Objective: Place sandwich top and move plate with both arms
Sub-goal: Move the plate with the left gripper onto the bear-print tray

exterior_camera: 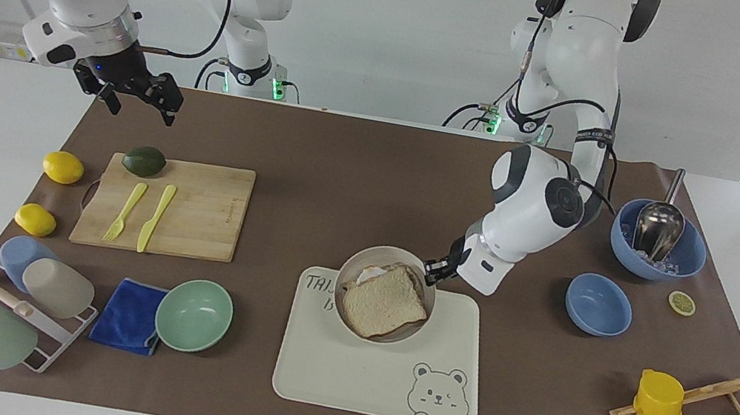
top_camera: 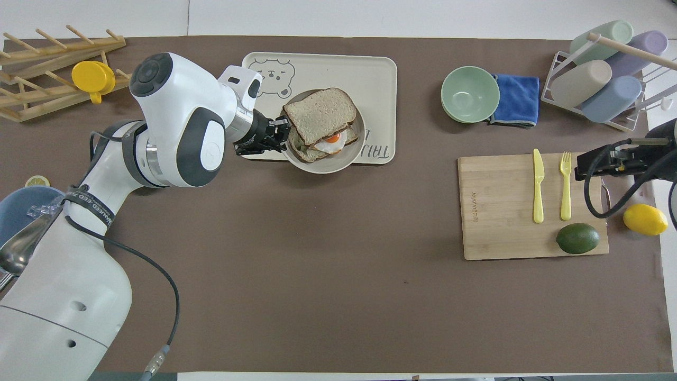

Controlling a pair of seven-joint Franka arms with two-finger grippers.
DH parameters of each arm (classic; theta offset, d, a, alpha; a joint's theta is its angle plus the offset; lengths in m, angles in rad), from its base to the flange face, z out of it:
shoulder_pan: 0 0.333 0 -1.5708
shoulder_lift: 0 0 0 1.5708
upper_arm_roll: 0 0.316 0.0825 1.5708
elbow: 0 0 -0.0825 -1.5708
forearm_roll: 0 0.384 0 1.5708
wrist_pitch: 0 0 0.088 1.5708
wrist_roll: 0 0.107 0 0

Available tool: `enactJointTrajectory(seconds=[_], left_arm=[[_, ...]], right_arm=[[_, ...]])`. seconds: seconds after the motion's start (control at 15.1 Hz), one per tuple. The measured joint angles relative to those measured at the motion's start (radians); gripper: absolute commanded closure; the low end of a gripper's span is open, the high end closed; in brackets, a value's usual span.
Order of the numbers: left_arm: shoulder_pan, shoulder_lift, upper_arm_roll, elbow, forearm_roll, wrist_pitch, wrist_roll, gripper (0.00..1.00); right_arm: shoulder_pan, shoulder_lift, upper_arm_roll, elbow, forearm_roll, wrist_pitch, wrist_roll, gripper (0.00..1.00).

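The left gripper point(exterior_camera: 436, 270) has its fingers clamped on the rim of the plate point(exterior_camera: 354, 269), holding it over the robots' end of the bear-print tray point(exterior_camera: 378, 382); whether the plate touches the tray is hard to judge from here. The sandwich top point(exterior_camera: 386, 302) lies on the stack in the plate, slightly askew over a fried egg point(top_camera: 333, 138). The right gripper point(exterior_camera: 133, 94) waits, fingers spread wide and empty, above the worktop near the cutting board point(exterior_camera: 204, 210).
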Motion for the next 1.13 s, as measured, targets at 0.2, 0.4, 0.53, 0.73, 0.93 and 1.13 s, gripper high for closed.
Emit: enactJointTrajectory(seconds=[0.2, 0.4, 0.53, 0.73, 0.93, 1.13], left_arm=[[0.008, 0.047, 0.002, 0.025, 0.001, 0.065, 0.000, 1.00], [0.009, 0.052, 0.001, 0.026, 0.001, 0.106, 0.000, 1.00], [0.009, 0.053, 0.000, 0.023, 0.001, 0.127, 0.000, 1.00], [0.008, 0.060, -0.002, 0.007, 0.001, 0.157, 0.000, 1.00], [0.007, 0.066, -0.002, 0.000, 0.001, 0.164, 0.000, 1.00], [0.007, 0.066, -0.002, -0.004, 0.002, 0.169, 0.000, 0.21]], right_arm=[[0.000, 0.000, 0.000, 0.000, 0.000, 0.000, 0.000, 0.00], [0.000, 0.000, 0.000, 0.000, 0.000, 0.000, 0.000, 0.00], [0.000, 0.000, 0.000, 0.000, 0.000, 0.000, 0.000, 0.00], [0.000, 0.000, 0.000, 0.000, 0.000, 0.000, 0.000, 0.00], [0.000, 0.000, 0.000, 0.000, 0.000, 0.000, 0.000, 0.00], [0.000, 0.000, 0.000, 0.000, 0.000, 0.000, 0.000, 0.00]])
